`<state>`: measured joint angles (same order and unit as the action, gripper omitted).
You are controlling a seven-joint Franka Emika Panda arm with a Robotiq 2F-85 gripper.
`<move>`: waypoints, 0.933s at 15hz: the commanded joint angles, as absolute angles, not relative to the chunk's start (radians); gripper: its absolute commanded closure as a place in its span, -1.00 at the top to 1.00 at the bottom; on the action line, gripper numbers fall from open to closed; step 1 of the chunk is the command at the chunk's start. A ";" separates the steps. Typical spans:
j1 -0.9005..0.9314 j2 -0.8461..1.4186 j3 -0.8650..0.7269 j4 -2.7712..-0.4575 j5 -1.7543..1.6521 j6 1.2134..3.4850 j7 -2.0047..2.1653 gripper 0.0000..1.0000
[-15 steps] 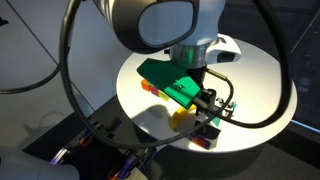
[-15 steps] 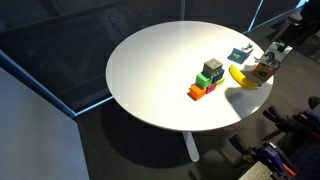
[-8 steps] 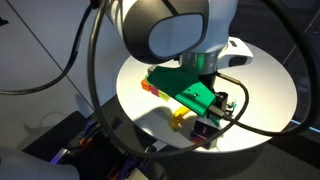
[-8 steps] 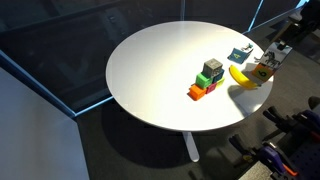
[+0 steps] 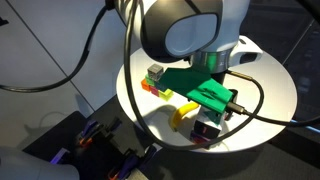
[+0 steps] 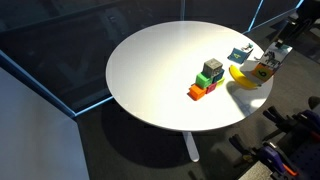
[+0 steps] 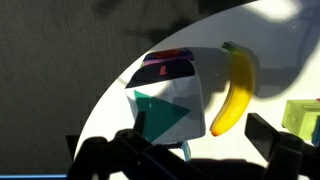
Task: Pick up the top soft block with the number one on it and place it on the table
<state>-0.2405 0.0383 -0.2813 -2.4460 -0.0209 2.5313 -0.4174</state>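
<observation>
A stack of soft blocks stands near the middle of the round white table (image 6: 150, 70). Its top block (image 6: 212, 67) is grey; it also shows in an exterior view (image 5: 153, 73). Only a green edge of the stack (image 7: 305, 118) shows at the right of the wrist view. My gripper (image 7: 195, 160) is open and empty. It hangs over the table's edge (image 6: 282, 47), above a cube and a banana, well away from the stack.
A banana (image 7: 235, 90) lies between the stack and a cube with a black side and a white face bearing a teal triangle (image 7: 165, 105), close to the table edge. A small teal-and-white item (image 6: 238, 55) lies nearby. The floor is dark beyond the rim.
My arm has swung sideways across the exterior view, and the stack has come out from behind it. The blocks, banana and cube have not moved.
</observation>
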 commanded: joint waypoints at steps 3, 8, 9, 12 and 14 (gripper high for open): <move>-0.276 0.107 -0.278 -2.390 -0.006 2.551 -0.442 1.00; -0.312 0.167 -0.274 -2.357 -0.001 2.568 -0.442 1.00; -0.319 0.176 -0.270 -2.353 0.005 2.569 -0.450 1.00; -0.331 0.186 -0.256 -2.349 0.026 2.566 -0.472 1.00; -0.336 0.188 -0.248 -2.348 0.045 2.565 -0.493 1.00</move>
<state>-0.3091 0.1777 -0.2731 -2.3683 0.0092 2.5639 -0.4403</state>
